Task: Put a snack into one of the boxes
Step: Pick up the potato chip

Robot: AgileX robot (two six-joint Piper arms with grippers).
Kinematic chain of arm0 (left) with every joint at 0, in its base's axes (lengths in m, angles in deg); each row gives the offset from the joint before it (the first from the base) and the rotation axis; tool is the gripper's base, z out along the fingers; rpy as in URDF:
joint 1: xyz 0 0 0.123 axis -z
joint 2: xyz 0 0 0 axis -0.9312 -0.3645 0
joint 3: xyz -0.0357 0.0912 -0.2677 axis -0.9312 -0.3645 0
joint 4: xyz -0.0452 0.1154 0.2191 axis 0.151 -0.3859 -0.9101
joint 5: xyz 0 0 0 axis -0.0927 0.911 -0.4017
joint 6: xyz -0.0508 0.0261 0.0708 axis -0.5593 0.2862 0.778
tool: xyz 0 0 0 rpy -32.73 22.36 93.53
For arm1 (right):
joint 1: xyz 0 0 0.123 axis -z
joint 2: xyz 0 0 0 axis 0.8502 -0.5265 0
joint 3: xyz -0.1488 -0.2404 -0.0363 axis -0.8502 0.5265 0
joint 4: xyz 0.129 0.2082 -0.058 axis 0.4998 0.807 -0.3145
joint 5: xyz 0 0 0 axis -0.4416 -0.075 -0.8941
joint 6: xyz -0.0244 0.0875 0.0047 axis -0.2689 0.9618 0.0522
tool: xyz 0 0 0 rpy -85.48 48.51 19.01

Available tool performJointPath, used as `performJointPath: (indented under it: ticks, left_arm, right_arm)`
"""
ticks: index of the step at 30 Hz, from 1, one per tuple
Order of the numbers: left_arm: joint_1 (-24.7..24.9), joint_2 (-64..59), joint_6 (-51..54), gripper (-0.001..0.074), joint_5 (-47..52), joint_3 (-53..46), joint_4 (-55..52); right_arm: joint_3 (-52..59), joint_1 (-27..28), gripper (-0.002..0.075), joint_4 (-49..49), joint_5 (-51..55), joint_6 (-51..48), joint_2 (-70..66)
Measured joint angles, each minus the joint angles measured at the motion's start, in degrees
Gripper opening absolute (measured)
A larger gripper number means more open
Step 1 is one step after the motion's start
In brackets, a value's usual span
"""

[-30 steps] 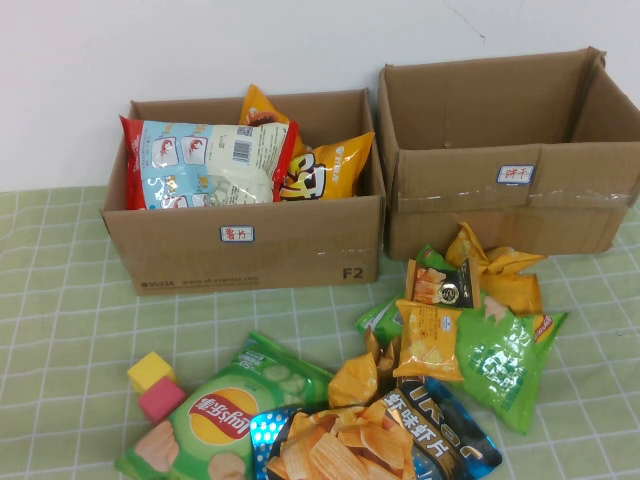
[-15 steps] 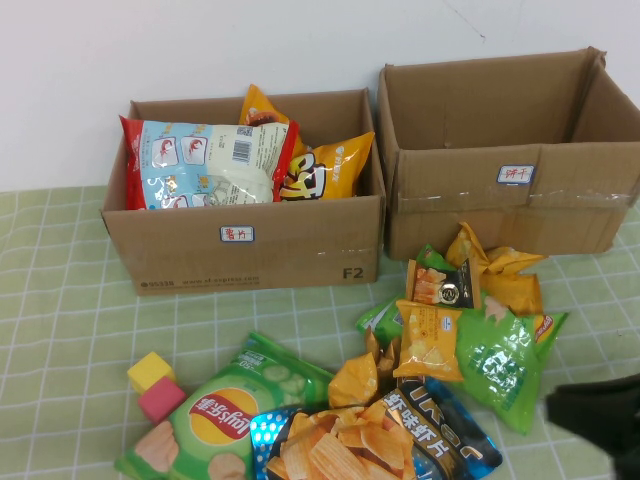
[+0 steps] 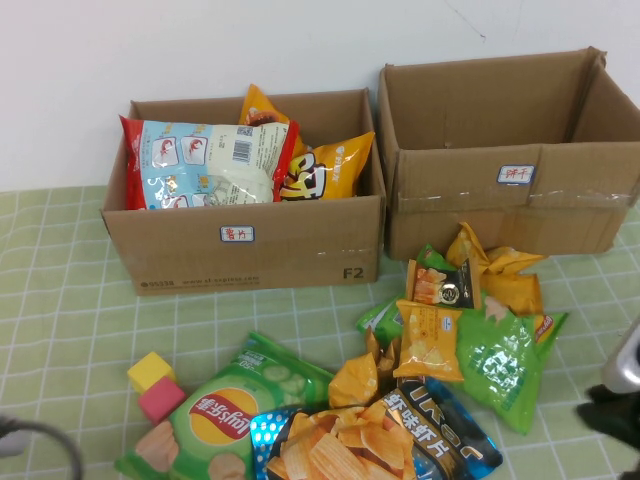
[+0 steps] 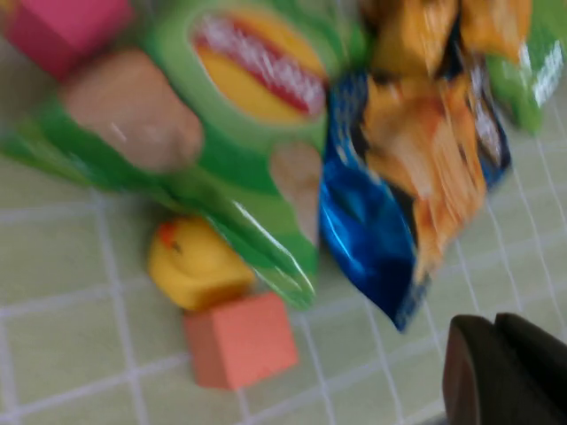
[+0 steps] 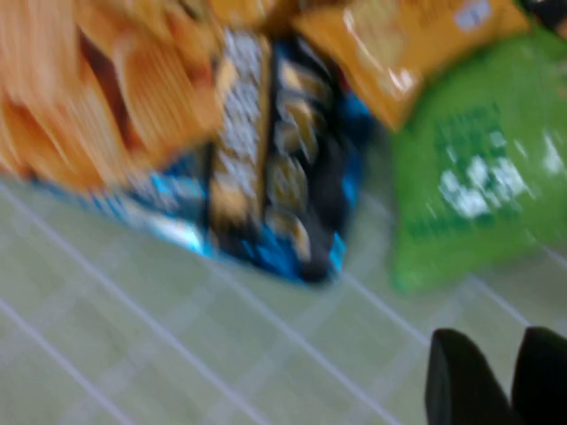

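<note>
Snack bags (image 3: 440, 350) lie heaped on the tabletop (image 3: 70, 320) before two boxes (image 3: 245, 190). The left wrist camera alone shows a yellow duck (image 4: 197, 263) beside an orange block (image 4: 239, 341). Right hand (image 5: 500, 372) hovers near the pile's right edge, left hand (image 4: 500, 372) at its left; the right is partly open, the left shut.

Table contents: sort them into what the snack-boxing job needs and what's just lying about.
Job: left box, holding bags; right box; snack pile; right gripper at the table's right edge; left gripper near the blue bag.
Lying about: yellow block, pink block, toy duck, orange block.

high: raised, angled down | wrists: close, facing down | shared: blue chip bag (image 3: 400, 440)
</note>
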Motion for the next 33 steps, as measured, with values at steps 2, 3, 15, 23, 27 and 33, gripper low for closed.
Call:
performJointPath:
  ticks: [2,3,15,23,27,33]
  left_arm:
    - [0.0,-3.42,3.5,-0.0003,0.74,0.0,2.92]
    - [0.0,-5.09,5.33,-0.0003,0.64,0.0,4.87]
    - [0.0,-23.67,26.76,0.0151,2.46,0.04,25.7]
    - [0.0,-32.7,34.77,0.0568,4.68,0.04,31.46]
    - [0.15,-34.78,36.58,0.0614,4.14,0.13,33.94]
    - [10.82,-35.53,37.02,0.0617,-11.36,0.53,39.22]
  right_arm:
    - [-3.83,0.24,0.0144,-15.04,4.15,12.61,0.11]
    - [-5.89,0.37,0.0144,-23.45,7.36,19.64,0.11]
    - [-13.21,0.39,0.0144,-60.57,26.34,68.8,0.19]
    - [-13.21,0.39,0.0144,-60.44,30.07,72.72,0.19]
    - [-13.21,0.39,0.0144,-58.77,29.41,73.09,0.19]
    - [-13.21,0.39,0.0144,-56.34,26.55,73.09,0.19]
